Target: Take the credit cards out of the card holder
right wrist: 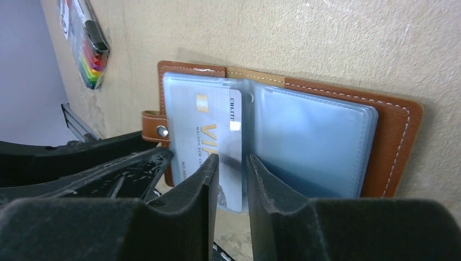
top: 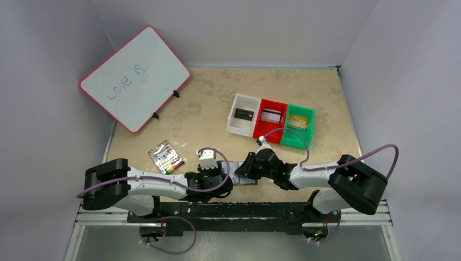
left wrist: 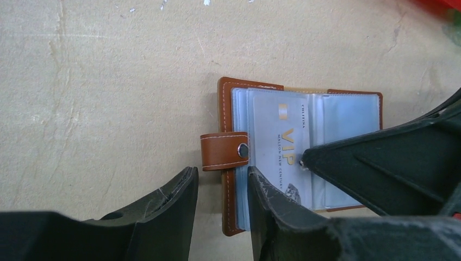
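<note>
The brown leather card holder (left wrist: 229,103) (right wrist: 392,142) lies open on the table, bluish sleeves up, between both grippers. A pale silvery VIP credit card (left wrist: 278,129) (right wrist: 202,126) sits in its left sleeve. My left gripper (left wrist: 222,171) (top: 222,173) is open and straddles the holder's left cover edge below the snap tab. My right gripper (right wrist: 232,159) (top: 245,167) stands narrowly open over the card's right edge, one fingertip (left wrist: 305,157) touching the card. A black card (top: 242,115), a silvery card (top: 271,116) and a gold card (top: 296,122) lie in the bins.
White bin (top: 241,131), red bin (top: 266,136) and green bin (top: 293,143) stand in a row behind the grippers. A white pack with rainbow stripes (top: 166,156) (right wrist: 89,51) lies to the left. A pink-rimmed whiteboard (top: 135,79) leans at the back left.
</note>
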{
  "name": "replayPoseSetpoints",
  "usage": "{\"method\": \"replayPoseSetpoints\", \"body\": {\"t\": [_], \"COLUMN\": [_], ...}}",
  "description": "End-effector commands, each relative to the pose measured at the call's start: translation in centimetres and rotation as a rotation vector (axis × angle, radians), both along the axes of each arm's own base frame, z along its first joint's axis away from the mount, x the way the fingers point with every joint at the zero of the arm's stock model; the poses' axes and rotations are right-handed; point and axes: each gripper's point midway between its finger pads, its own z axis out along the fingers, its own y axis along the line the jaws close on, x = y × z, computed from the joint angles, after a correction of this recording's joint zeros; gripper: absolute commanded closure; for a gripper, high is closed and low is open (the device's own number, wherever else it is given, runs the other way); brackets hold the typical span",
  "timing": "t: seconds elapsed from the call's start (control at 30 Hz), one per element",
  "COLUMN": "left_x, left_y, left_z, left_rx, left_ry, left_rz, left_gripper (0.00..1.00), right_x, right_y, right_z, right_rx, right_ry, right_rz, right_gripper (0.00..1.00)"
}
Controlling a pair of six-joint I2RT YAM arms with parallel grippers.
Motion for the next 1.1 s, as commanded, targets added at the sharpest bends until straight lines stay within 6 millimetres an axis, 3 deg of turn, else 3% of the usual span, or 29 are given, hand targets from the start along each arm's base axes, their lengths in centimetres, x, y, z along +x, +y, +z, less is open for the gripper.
{"method": "replayPoseSetpoints", "body": {"t": [0.0,0.53,0.7,0.93,1.07], "left_x": [0.2,-0.1,-0.1,-0.2,-0.1], "left_y": [-0.5,-0.7,-1.1,-1.2,-0.8], "left_z": [-0.9,-2.4,-2.2,-2.3,-2.2], "left_rx": [-0.031,0.007,0.003,-0.002,0.005], "left_ry": [0.0,0.028,0.026,0.032,0.031], "left_rz": [0.021,0.004,-0.002,-0.004,0.013], "left_gripper": [0.64,0.74,0.75,0.84,0.85], "right_x": [0.3,0.1,0.0,0.1,0.3], "right_y": [-0.2,0.1,0.5,0.8,-0.4], "right_z": [0.3,0.5,0.8,1.3,-0.3], "right_rx": [0.022,0.111,0.126,0.15,0.077], "right_ry": [-0.001,0.021,0.008,0.007,0.065], "right_rz": [-0.002,0.018,0.047,0.047,-0.029], "right_gripper": [0.71,0.78,0.85,0.86,0.8]}}
